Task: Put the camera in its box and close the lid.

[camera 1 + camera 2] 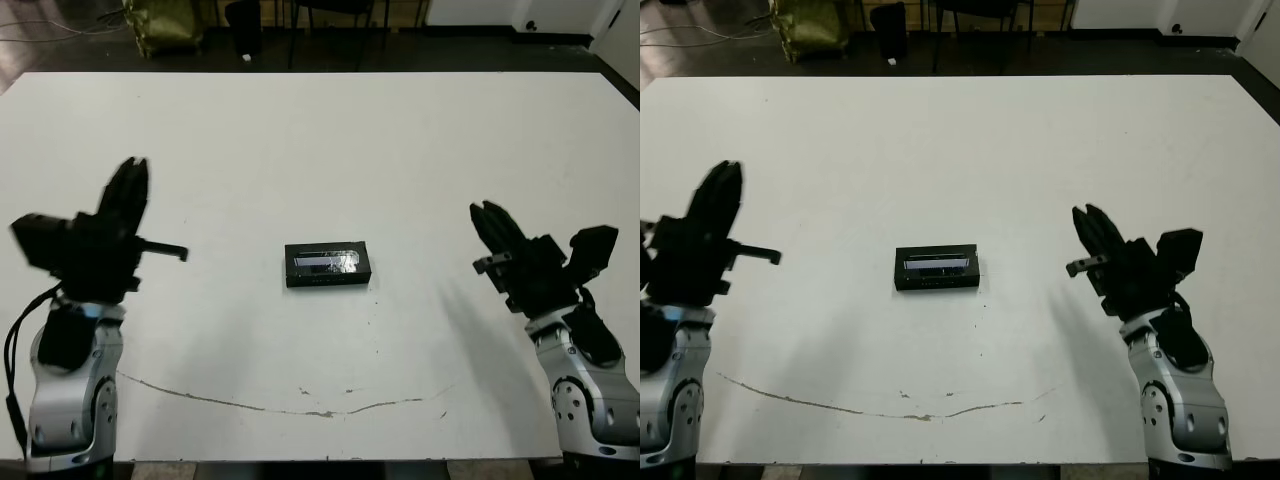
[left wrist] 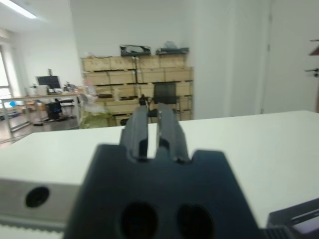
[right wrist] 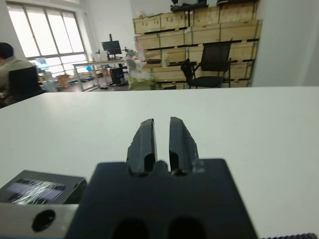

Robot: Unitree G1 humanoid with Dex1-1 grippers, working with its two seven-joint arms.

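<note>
Black lid (image 1: 328, 263) sits squarely closed at table centre, so your left gripper (image 1: 128, 190) and right gripper (image 1: 497, 228) hang well apart, fingers together, empty.

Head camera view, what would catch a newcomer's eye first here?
The lid, a small black cover with a glossy window, sits alone mid-table on the white table. The left claw and right claw hover well apart on either side, both empty.

black lid (image 1: 328, 264), bluish-grey window, white table (image 1: 330, 150).
</note>
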